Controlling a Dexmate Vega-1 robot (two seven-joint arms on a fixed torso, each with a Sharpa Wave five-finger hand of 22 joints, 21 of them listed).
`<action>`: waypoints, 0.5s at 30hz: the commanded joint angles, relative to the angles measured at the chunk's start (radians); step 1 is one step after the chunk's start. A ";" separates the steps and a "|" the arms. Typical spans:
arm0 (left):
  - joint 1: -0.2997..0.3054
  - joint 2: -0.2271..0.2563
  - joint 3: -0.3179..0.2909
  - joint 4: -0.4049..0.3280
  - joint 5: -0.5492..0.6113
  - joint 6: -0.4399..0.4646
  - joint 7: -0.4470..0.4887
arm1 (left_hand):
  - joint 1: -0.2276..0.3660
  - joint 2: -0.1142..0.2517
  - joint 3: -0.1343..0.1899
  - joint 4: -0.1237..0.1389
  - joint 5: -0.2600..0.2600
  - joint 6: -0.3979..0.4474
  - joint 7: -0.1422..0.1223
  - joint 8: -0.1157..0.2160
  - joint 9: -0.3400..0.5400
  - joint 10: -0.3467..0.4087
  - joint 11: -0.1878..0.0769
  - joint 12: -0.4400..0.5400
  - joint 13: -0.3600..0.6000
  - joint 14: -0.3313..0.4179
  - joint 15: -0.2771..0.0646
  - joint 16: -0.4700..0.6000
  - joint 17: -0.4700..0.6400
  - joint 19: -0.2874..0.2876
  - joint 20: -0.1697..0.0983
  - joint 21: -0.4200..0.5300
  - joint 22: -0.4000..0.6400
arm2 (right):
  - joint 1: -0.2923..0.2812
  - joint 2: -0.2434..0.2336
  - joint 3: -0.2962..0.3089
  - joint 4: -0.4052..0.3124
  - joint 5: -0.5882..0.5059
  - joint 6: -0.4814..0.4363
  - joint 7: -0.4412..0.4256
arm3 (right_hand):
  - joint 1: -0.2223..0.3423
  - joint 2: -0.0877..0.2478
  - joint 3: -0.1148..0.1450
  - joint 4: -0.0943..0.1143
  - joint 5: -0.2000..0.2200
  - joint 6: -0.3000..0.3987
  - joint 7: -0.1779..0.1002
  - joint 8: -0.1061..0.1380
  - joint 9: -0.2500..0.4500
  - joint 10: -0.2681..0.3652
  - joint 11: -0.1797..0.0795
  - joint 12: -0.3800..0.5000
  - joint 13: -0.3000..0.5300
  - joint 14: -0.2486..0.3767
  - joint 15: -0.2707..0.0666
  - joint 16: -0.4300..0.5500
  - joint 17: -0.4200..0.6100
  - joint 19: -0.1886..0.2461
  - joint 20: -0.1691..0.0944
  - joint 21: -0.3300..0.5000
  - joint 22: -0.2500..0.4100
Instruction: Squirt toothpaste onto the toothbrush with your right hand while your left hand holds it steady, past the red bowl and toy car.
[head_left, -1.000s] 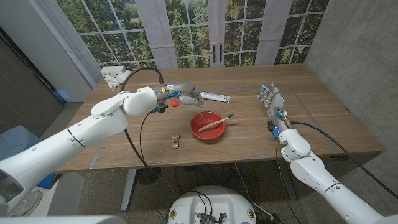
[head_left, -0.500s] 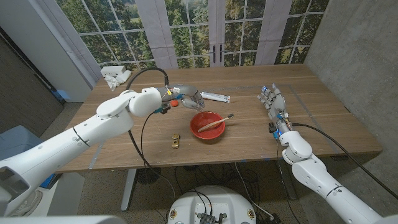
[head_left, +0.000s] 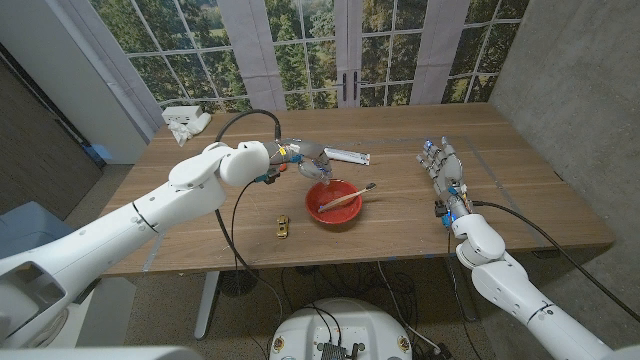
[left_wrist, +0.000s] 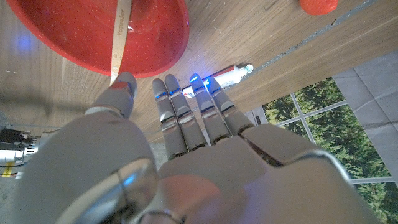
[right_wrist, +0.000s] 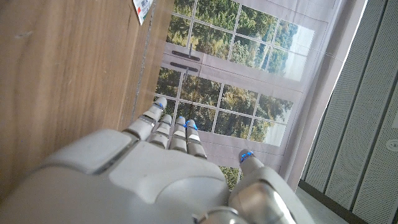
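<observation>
While your left hand (head_left: 308, 160) hangs over the table with its fingers partly curled, close together and gripping nothing, its fingertips reach the rim of the red bowl (head_left: 334, 201) at about ten o'clock. The toothbrush (head_left: 347, 195) lies slanted across that bowl, its head end sticking out over the rim toward two o'clock. In your left wrist view the brush handle (left_wrist: 121, 31) crosses the red bowl (left_wrist: 93, 31) just ahead of your thumb, not touching it as far as you can see. The toothpaste tube (head_left: 346, 156) lies flat at twelve o'clock from the bowl, just past your left fingertips. A small orange-red ball (head_left: 282, 167) sits at ten o'clock from the bowl, beside your left wrist. The yellow toy car (head_left: 283, 228) stands at eight o'clock from the bowl, near the table's front edge.

Your right hand (head_left: 442, 163) is released, fingers straight and slightly apart, well away at three o'clock from the bowl, holding nothing.

The surface is a wooden table (head_left: 520, 190) of long brown planks. A crumpled white cloth (head_left: 186, 121) lies at its far left corner. Behind the table, tall paned windows (head_left: 300, 50) show green trees, with pale curtains (head_left: 245, 50) between them; a grey wall (head_left: 570, 80) stands to the right
</observation>
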 joint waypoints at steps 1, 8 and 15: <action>-0.043 -0.047 0.053 0.037 0.044 -0.007 -0.063 | 0.018 0.007 -0.011 0.001 -0.002 -0.013 -0.012 -0.006 0.003 -0.019 -0.006 -0.005 0.006 -0.038 -0.132 -0.019 -0.004 -0.021 0.002 -0.010 0.001 | -0.017 0.000 0.012 0.004 0.013 0.014 0.005 | 0.001 0.026 -0.004 -0.002 0.002 0.009 -0.005 0.007 0.004 0.009 -0.001 0.004 0.001 0.004 0.007 0.004 -0.001 0.004 0.004 0.003 0.002; -0.063 -0.068 0.073 0.056 0.058 -0.004 -0.093 | 0.023 0.011 -0.030 0.004 -0.001 -0.034 -0.031 -0.015 0.004 -0.039 -0.015 -0.016 0.008 -0.086 -0.115 -0.044 -0.013 -0.062 0.005 -0.032 0.000 | -0.021 0.003 0.016 0.016 0.019 0.026 0.014 | 0.001 0.025 -0.004 -0.002 0.001 0.011 -0.004 0.007 0.004 0.010 0.000 0.004 0.001 0.006 0.008 0.005 -0.001 0.005 0.005 0.004 0.002; -0.097 -0.091 0.097 0.098 0.047 -0.035 -0.127 | 0.024 0.013 -0.041 0.006 -0.001 -0.043 -0.035 -0.019 0.004 -0.059 -0.017 -0.028 0.007 -0.115 -0.100 -0.058 -0.019 -0.076 0.009 -0.044 -0.002 | -0.024 0.011 0.020 0.029 0.026 0.042 0.019 | 0.001 0.024 -0.004 -0.003 0.001 0.011 -0.005 0.007 0.004 0.010 0.001 0.004 0.001 0.008 0.009 0.005 -0.002 0.006 0.006 0.004 0.002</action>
